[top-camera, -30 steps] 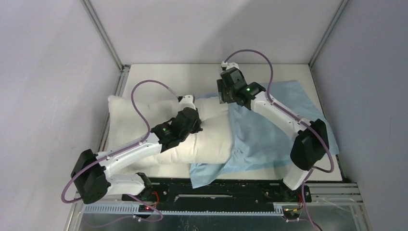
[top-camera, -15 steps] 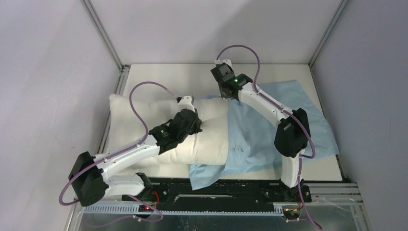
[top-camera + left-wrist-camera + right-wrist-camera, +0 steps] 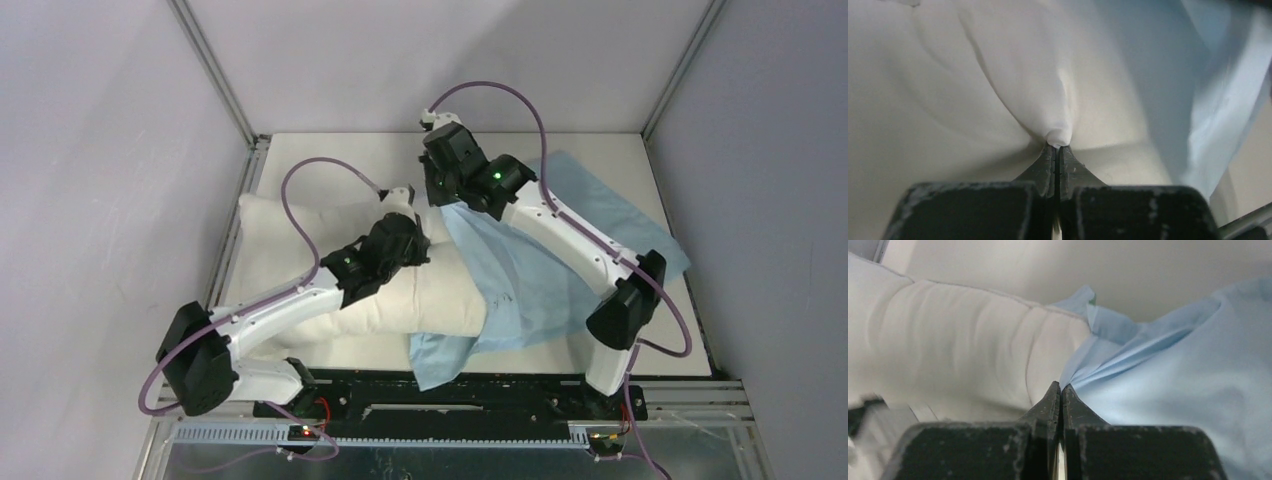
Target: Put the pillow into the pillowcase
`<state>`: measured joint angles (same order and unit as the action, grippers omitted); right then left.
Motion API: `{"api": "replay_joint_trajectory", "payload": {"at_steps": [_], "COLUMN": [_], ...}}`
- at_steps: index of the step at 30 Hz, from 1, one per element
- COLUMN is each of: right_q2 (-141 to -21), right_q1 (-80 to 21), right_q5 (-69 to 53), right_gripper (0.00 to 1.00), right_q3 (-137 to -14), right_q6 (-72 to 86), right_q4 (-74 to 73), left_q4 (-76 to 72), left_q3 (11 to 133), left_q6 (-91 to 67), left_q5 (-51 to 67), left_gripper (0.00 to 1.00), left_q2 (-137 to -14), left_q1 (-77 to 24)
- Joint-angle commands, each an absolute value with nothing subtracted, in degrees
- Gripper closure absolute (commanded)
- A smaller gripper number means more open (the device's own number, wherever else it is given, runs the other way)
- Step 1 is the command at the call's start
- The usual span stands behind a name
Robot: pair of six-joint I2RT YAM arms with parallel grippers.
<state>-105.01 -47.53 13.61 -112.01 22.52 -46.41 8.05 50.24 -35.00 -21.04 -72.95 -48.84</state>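
The white pillow (image 3: pixel 300 255) lies across the left half of the table. The light blue pillowcase (image 3: pixel 560 250) lies to its right, its left edge drawn over the pillow's right end. My left gripper (image 3: pixel 410 232) is shut, pinching a fold of the pillow's fabric (image 3: pixel 1059 136) on top of the pillow. My right gripper (image 3: pixel 438 190) is shut on the pillowcase's upper edge (image 3: pixel 1083 375) at the far side of the pillow's right end and holds it lifted. In the right wrist view the pillow (image 3: pixel 958 345) fills the left and the pillowcase (image 3: pixel 1188 370) the right.
The white table top (image 3: pixel 350 160) shows behind the pillow. Metal frame posts (image 3: pixel 215 70) rise at the back corners. A black rail (image 3: pixel 450 395) with the arm bases runs along the near edge. A corner of the pillowcase (image 3: pixel 430 360) hangs near that rail.
My right gripper has moved left along the far side, pulling the pillowcase edge over the pillow's right end. My left gripper, still pinching the pillow, has shifted slightly right and away.
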Motion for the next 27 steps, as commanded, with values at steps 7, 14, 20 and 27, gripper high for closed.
{"api": "replay_joint_trajectory", "payload": {"at_steps": [7, 14, 20, 27], "right_q2": [-93.2, -83.8, -75.3, -74.5], "right_q1": [-44.1, -45.5, -50.0, -54.4], "right_q5": [6.9, 16.2, 21.2, 21.1], "right_gripper": [0.84, 0.32, 0.36, 0.44], "right_q3": [-95.2, -89.2, -76.5, -67.1], "right_q6": [26.8, 25.8, 30.7, 34.3], "right_q4": [-34.7, -39.3, -41.6, -38.4], "left_q4": [6.3, 5.3, 9.0, 19.8], "left_q3": [58.1, 58.5, 60.3, 64.0], "left_q6": [-43.3, -42.0, -38.4, -29.4], "left_q5": [-17.9, -14.3, -13.1, -16.8], "left_gripper": [1.0, 1.0, 0.74, 0.2], "left_q2": [-78.3, -81.0, -77.9, -69.9], "left_q1": [-36.8, -36.8, -37.6, -42.5]}}
